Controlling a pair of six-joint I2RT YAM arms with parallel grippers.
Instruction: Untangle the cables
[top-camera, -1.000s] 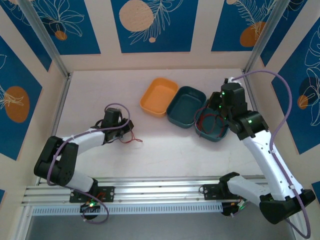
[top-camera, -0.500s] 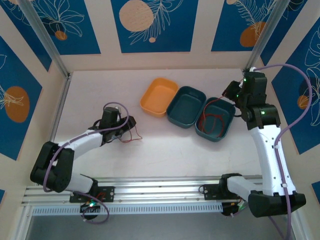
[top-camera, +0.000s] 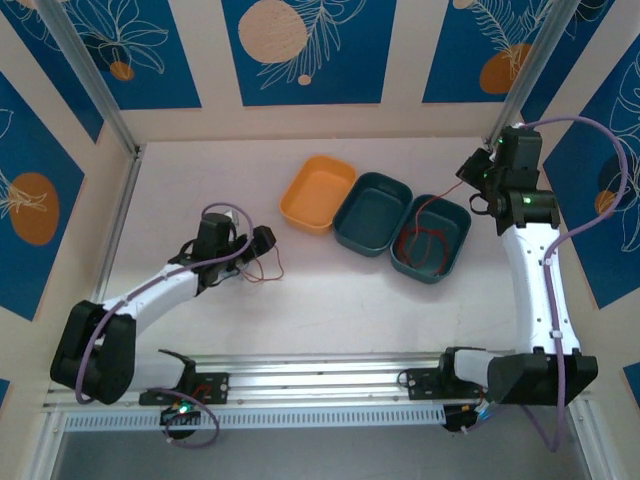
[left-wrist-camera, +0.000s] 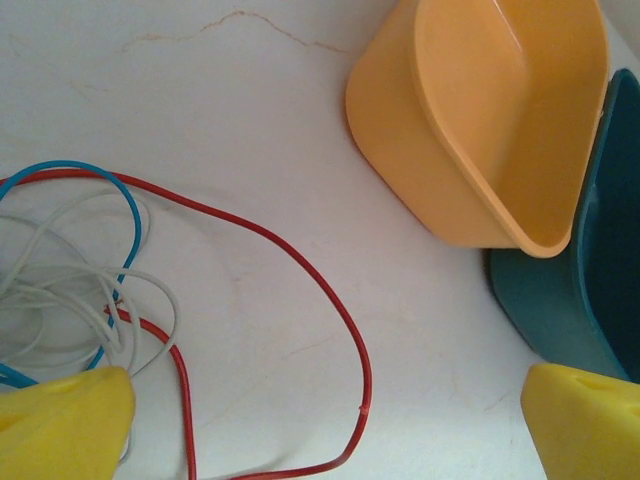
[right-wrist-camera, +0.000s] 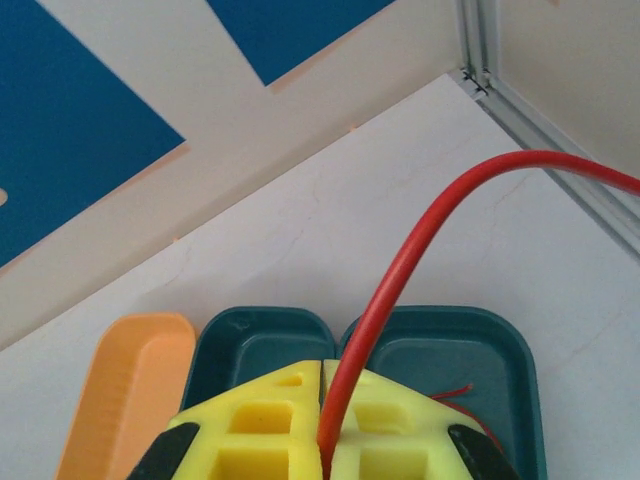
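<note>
Cables (left-wrist-camera: 80, 290), red, blue and whitish, tangled on the table (left-wrist-camera: 250, 120) beside one finger of the left gripper (left-wrist-camera: 325, 420), its jaws spread wide, another red cable (right-wrist-camera: 385, 290) coiled in the right-hand teal tray (right-wrist-camera: 505, 345), pinched tight by the right gripper (right-wrist-camera: 325, 400)

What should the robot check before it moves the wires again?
1. Right gripper shut on the red cable: ok.
2. The rest of that cable lies coiled in the right teal tray: ok.
3. Left gripper open: ok.
4. Red, blue and white wires beside the left gripper pulled apart: not ok, they loop over each other in one bundle.
5. Knots inside that bundle: cannot tell, a yellow finger hides part of it.
6. Orange tray free to take a wire: ok.
</note>
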